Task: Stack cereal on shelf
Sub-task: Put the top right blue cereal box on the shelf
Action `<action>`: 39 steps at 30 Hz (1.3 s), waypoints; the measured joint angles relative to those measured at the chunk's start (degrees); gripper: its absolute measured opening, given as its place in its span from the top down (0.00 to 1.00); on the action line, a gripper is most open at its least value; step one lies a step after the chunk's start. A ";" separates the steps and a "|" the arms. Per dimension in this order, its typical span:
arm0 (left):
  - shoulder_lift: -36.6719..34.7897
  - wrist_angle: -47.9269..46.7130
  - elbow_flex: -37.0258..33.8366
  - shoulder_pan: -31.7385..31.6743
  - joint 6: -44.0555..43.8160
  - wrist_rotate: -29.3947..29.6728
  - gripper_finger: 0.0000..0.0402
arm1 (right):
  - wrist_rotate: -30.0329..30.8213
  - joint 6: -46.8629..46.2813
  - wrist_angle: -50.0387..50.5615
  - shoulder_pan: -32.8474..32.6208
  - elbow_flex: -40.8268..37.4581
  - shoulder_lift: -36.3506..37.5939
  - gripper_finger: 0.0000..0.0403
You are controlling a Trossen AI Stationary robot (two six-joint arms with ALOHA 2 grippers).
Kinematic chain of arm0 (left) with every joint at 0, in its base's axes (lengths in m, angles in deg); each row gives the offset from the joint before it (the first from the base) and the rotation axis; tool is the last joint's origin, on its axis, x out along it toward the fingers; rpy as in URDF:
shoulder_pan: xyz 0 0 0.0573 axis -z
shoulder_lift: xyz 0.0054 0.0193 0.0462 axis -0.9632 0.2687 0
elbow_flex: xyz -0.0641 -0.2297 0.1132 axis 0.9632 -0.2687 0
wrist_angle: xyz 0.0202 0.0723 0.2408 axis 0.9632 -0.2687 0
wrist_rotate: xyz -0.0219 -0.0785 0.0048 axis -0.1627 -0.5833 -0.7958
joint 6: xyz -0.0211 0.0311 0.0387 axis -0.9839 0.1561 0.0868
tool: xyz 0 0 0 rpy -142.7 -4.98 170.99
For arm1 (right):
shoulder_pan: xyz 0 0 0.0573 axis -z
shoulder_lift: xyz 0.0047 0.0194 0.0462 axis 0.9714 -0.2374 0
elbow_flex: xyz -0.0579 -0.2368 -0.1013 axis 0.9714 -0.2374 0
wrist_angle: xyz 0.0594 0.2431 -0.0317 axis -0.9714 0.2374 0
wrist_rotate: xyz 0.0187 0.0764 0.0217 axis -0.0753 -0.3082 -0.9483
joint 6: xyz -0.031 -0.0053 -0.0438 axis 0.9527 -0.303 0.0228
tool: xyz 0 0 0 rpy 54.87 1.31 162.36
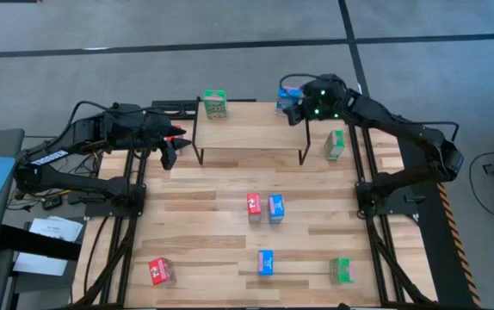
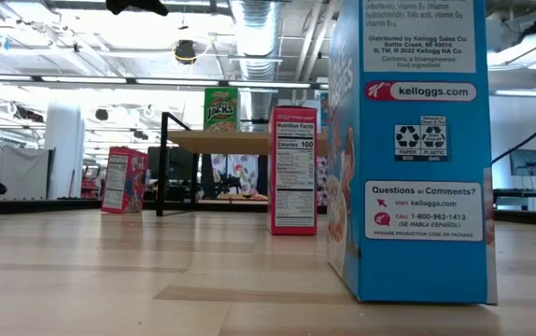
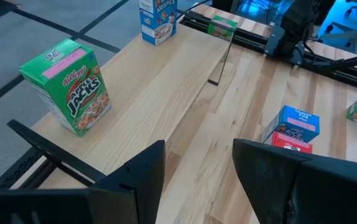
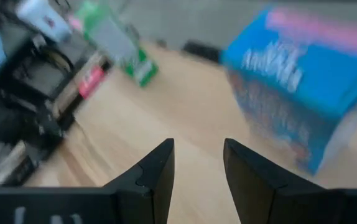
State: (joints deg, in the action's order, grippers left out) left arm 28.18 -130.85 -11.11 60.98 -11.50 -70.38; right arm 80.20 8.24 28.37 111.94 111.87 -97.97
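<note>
The slatted wooden tabletop (image 1: 230,241) has wide bare boards between its scattered boxes. The low light-wood shelf (image 1: 251,131) carries a green cereal box (image 1: 215,104) and a blue cereal box (image 1: 289,96) at its far corners, its middle bare. The right gripper (image 1: 296,110) is beside the blue box, the left gripper (image 1: 169,155) off the shelf's left edge, both with jaws spread, empty.

site: robotics lab / open industrial hall. exposed ceiling ducts (image 2: 254,28), strip lights, grey floor w/ tape lines (image 1: 230,43), slatted wood table (image 1: 230,250) on a frame, cabling.
</note>
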 joint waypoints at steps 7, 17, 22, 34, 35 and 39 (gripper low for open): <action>0.00 0.06 0.00 0.00 -0.02 0.00 0.56 | 3.43 1.70 0.76 0.19 -0.01 -0.01 0.59; 0.00 0.10 0.00 0.00 -0.07 -0.01 0.56 | 6.05 2.64 0.64 2.42 -0.01 -0.01 0.59; 0.00 0.15 0.00 0.00 0.20 0.00 0.56 | 6.95 2.75 0.52 2.69 -0.01 -0.01 0.59; 0.00 0.21 0.00 0.00 0.44 0.00 0.56 | 8.76 2.77 0.56 2.75 -0.01 -0.01 0.59; 0.00 0.20 0.00 0.00 0.44 0.00 0.56 | 8.86 2.77 0.58 2.77 -0.01 -0.01 0.59; 0.00 0.19 0.00 0.00 0.44 0.00 0.56 | 8.86 2.77 0.66 2.75 -0.01 -0.01 0.59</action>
State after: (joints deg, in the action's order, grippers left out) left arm 28.18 -130.66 -11.11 60.98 -11.07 -70.38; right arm 89.06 11.01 29.03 114.68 111.86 -97.98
